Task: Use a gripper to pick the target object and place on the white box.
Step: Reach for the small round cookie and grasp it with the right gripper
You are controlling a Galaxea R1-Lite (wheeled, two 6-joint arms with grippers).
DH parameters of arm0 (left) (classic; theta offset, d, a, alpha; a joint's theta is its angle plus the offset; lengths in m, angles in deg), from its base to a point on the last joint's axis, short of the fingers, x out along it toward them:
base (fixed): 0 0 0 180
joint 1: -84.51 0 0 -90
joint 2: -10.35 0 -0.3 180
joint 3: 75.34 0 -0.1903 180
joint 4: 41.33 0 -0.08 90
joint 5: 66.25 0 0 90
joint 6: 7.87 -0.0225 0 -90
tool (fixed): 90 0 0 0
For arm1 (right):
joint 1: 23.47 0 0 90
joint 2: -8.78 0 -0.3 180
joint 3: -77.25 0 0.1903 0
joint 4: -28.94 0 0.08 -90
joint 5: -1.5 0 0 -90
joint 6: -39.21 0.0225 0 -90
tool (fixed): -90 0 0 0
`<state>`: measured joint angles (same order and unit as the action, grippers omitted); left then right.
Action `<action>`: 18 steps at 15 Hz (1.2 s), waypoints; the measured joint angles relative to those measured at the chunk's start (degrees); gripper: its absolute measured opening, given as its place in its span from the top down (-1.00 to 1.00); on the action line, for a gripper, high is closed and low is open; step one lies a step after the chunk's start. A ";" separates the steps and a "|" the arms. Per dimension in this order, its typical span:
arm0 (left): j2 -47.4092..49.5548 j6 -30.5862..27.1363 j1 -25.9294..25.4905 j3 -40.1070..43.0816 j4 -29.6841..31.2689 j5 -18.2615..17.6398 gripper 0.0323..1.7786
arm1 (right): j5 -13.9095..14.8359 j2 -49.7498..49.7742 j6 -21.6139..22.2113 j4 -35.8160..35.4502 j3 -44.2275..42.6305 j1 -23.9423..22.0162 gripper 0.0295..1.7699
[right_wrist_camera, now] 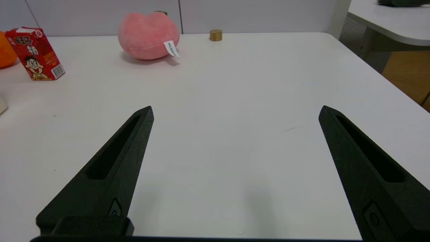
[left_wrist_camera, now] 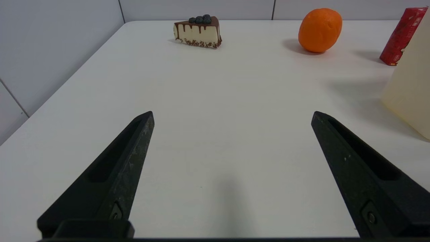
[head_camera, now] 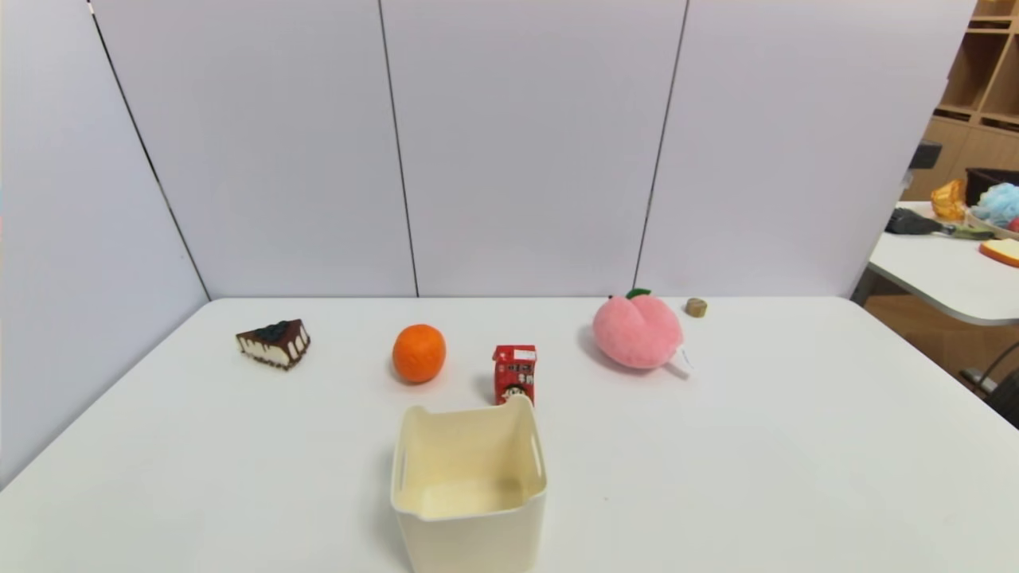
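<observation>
The target object, a tiny tan-brown cylinder [head_camera: 696, 307] [right_wrist_camera: 216, 35], stands near the table's back edge, just right of the pink plush peach [head_camera: 637, 331] [right_wrist_camera: 149, 35]. The white box [head_camera: 468, 482], a cream square bin, sits empty at the front middle; one wall of the white box [left_wrist_camera: 411, 80] shows in the left wrist view. Neither arm appears in the head view. My left gripper [left_wrist_camera: 231, 116] hovers open over bare table on the left side, nothing between its fingers. My right gripper [right_wrist_camera: 235, 112] is open over bare table on the right, far short of the cylinder.
A cake slice [head_camera: 275, 343] [left_wrist_camera: 198, 31], an orange [head_camera: 419, 352] [left_wrist_camera: 319, 30] and a red carton [head_camera: 515, 374] [right_wrist_camera: 34, 53] stand in a row behind the box. Grey panels wall the back and left. A second table [head_camera: 947, 270] with clutter stands off to the right.
</observation>
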<state>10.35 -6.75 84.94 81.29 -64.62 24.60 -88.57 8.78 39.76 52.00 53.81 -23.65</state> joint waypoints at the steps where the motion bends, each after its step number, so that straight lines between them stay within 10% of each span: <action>1: 0.00 -0.02 0.00 0.00 0.00 0.00 -0.90 | 0.00 0.00 0.00 -0.02 0.00 0.00 -0.92; 18: 0.00 0.00 0.00 0.00 0.00 0.00 -0.90 | 0.00 -9.95 -0.66 6.39 -7.19 -0.04 -0.92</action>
<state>10.35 -6.75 84.94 81.29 -64.62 24.60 -88.57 -1.17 39.10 58.39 46.61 -23.69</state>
